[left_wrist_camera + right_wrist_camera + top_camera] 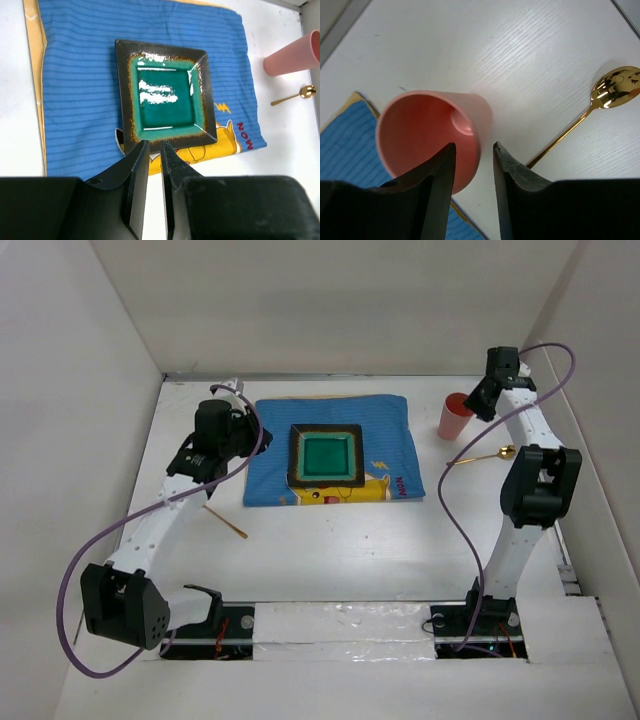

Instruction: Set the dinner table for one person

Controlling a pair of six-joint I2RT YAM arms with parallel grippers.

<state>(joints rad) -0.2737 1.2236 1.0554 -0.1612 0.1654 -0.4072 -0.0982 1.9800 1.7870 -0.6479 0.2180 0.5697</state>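
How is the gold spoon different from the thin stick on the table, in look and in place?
The spoon is shiny gold with a round bowl; the stick is dull, pale and plain along its whole length. The spoon lies right of the mat, near the pink cup; the stick lies left of the mat, by the left arm. Both are thin and lie flat on the white table.
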